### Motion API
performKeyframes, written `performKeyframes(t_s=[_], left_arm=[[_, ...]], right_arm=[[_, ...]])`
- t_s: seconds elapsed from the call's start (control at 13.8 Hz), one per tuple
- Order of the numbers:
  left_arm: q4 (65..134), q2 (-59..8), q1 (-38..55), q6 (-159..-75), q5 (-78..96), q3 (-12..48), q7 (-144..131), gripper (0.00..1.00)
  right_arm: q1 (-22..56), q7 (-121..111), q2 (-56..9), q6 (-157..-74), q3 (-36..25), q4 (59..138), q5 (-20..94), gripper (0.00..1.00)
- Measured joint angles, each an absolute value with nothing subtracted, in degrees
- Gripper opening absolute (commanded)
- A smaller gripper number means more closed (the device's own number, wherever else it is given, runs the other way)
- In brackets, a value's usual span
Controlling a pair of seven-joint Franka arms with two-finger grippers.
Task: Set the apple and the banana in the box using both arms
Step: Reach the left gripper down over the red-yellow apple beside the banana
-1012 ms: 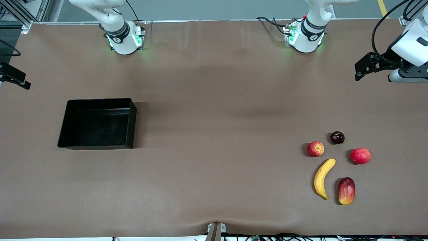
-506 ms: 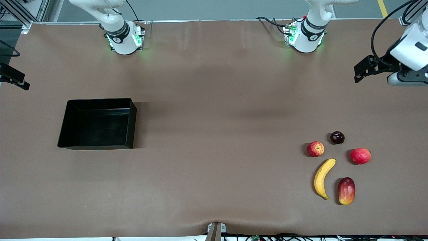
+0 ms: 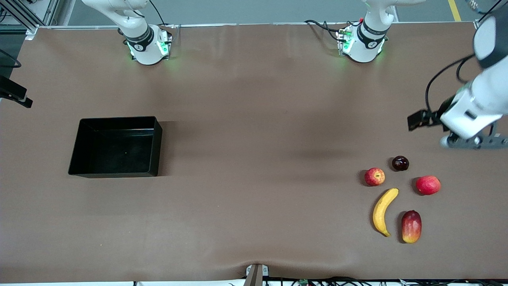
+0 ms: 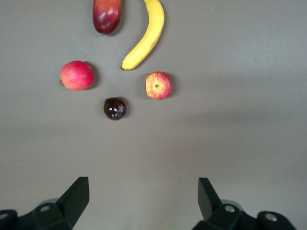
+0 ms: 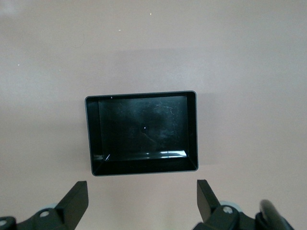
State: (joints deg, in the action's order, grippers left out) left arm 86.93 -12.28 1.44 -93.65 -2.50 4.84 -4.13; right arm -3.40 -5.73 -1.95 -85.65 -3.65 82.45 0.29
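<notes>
Fingers of the left gripper [image 4: 143, 199] stand wide apart with nothing between them, hanging in the air over bare table at the left arm's end, just short of the fruit cluster. Out from those jaws the small dark plum [image 3: 400, 163] comes first, then the apple [image 3: 374, 176] and a plainer red fruit [image 3: 428, 185] flanking it, the apple toward the right arm's end of the cluster. Nearer the front camera lie the banana [image 3: 382, 212], its upper tip close beside the apple but apart from it, and a red-and-yellow mango [image 3: 411, 226] alongside it. The right gripper [image 5: 142, 200] is likewise spread and empty, held high above the table with the box [image 5: 95, 134] lying just out from its fingertips; in the front view only a dark corner of it shows at the frame's edge. The black box sits empty toward the right arm's end, well apart from all the fruit. No writing can be read anywhere on the fruit or the box.
</notes>
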Motion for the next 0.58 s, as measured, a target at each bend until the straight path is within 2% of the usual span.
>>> performKeyframes(t_s=[0.22,0.36,0.58], left_arm=[[88.94,-17.94,1.31,-101.88,-2.87,4.8,-5.84,1.0],[92.95,-19.69,0.97,-109.66,-4.34,4.78,-7.52,1.0],[96.43,-22.42,0.73,-116.19,-6.21,4.78,-9.11,1.0]], right_arm=[[-3.41,-5.74,-2.7,-86.8,-3.64,82.45,0.29,1.0],[-3.42,-5.74,-3.15,-86.91,-3.64,82.46,0.29,1.0],[-3.49,-5.74,-4.29,-86.93,-3.64,82.47,0.28,1.0]])
